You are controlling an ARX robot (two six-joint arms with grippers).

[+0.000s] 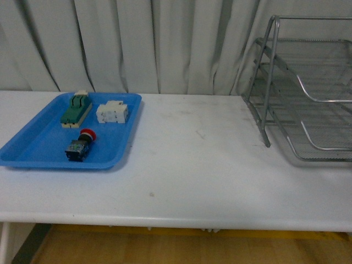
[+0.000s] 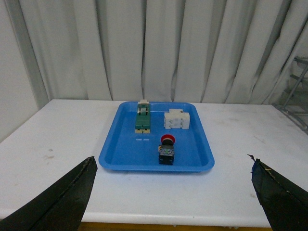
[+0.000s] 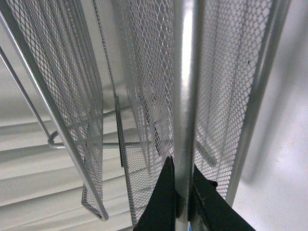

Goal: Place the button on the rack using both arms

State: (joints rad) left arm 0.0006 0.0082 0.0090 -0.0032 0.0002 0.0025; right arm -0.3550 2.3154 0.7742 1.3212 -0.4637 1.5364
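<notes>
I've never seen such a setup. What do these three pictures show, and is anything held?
This is a two-armed robot at a white table. The wide picture comes from a camera on its body; neither arm shows there. A blue tray holds a red-capped button, a green switch and a white block; a wire rack stands to the right. The other two come from wrist cameras. The left pincer hangs wide open, facing the tray, holding nothing. The right pincer is closed around a tube of the rack's frame.

Right wrist hugs rack (image 3: 183, 96); others share tray (image 1: 33, 149).
</notes>
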